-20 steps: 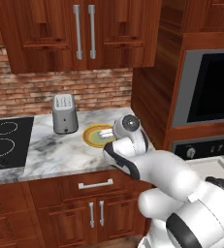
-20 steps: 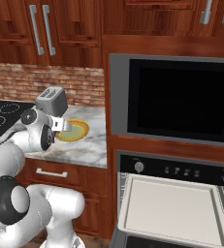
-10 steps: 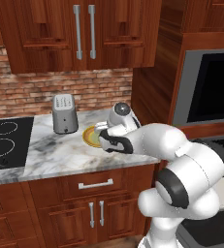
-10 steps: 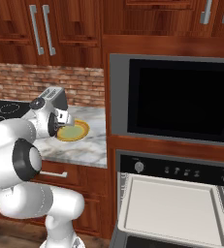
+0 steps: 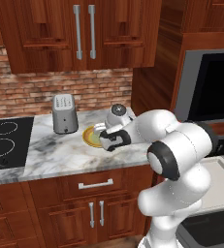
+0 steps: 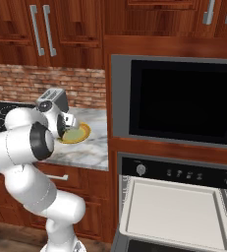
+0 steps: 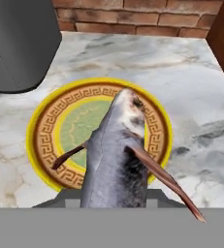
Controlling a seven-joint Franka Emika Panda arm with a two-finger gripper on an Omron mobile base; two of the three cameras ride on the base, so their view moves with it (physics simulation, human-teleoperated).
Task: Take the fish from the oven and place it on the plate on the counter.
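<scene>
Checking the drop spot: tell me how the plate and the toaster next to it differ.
The plate is a flat round dish lying low on the counter; the toaster stands upright, far taller. The plate has a yellow-orange patterned rim and pale green centre; the toaster is plain grey. The held fish hangs over the plate, not the toaster. Both rest on the marble.
</scene>
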